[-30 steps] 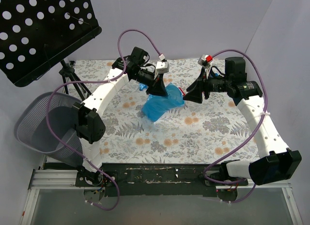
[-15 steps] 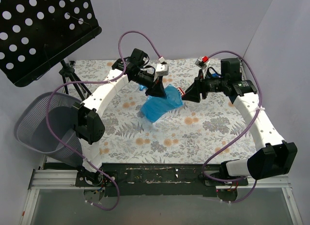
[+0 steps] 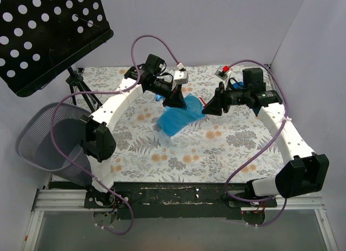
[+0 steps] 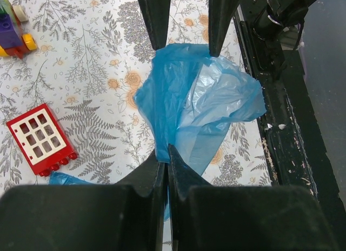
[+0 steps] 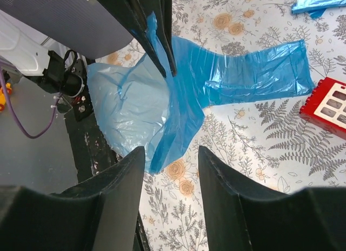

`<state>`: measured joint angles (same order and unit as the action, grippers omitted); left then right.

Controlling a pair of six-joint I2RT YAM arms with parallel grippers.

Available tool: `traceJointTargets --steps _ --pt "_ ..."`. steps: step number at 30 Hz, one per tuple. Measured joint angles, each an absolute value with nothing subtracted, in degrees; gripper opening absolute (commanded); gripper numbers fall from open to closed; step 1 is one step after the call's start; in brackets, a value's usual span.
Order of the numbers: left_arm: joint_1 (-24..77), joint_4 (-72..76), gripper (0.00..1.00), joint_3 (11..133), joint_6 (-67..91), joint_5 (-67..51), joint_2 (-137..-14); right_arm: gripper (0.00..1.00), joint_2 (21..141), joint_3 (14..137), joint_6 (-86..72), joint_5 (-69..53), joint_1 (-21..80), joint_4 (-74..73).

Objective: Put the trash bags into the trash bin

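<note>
- Since a second ago the right gripper (image 3: 210, 107) has been lowered towards the bag. Its jaws have narrowed but are seen spread.
- The trash bin (image 3: 38, 137) is noted at lower left, off the table's edge, beside the left arm.
- The trash bags (image 3: 175, 117) are held at centre frame, pinched by the left gripper (image 3: 174, 102). The long axis runs down-left.
- The film is judged to lie straight ahead of the right gripper, its top edge between the spread fingertips.

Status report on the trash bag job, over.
Left gripper shut on the blue trash bag. Right gripper open at the bag. Bag not yet in the trash bin, far left. Red block lies near bag, not blocking.
</note>
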<state>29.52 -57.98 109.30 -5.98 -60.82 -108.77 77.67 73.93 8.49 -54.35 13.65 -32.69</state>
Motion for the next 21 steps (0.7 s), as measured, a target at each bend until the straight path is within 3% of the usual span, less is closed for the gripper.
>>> traceJointTargets --steps 7,13,16,17,19,21 --pt "29.5 -57.4 0.00 109.1 -5.5 -60.8 -107.9 0.40 78.7 72.9 7.8 -54.3 14.1 -32.4" --pt "29.5 -56.6 0.00 108.4 -5.3 -60.8 -107.2 0.05 79.0 72.5 7.8 -55.4 14.2 -31.4" --pt "29.5 -56.2 0.00 108.3 -5.0 -60.8 -107.2 0.01 79.0 72.5 7.5 -56.8 14.2 -31.0" --pt "29.5 -56.0 0.10 108.2 -4.8 -60.7 -107.2 0.01 79.0 72.5 7.4 -57.3 14.3 -30.8" --pt "29.5 -54.5 0.41 107.8 -3.3 -59.9 -107.0 0.01 79.0 72.5 7.0 -58.3 14.3 -30.2" --pt "29.5 -52.4 0.64 106.7 -1.1 -57.6 -106.5 0.01 79.0 72.4 6.4 -58.9 14.3 -29.6"
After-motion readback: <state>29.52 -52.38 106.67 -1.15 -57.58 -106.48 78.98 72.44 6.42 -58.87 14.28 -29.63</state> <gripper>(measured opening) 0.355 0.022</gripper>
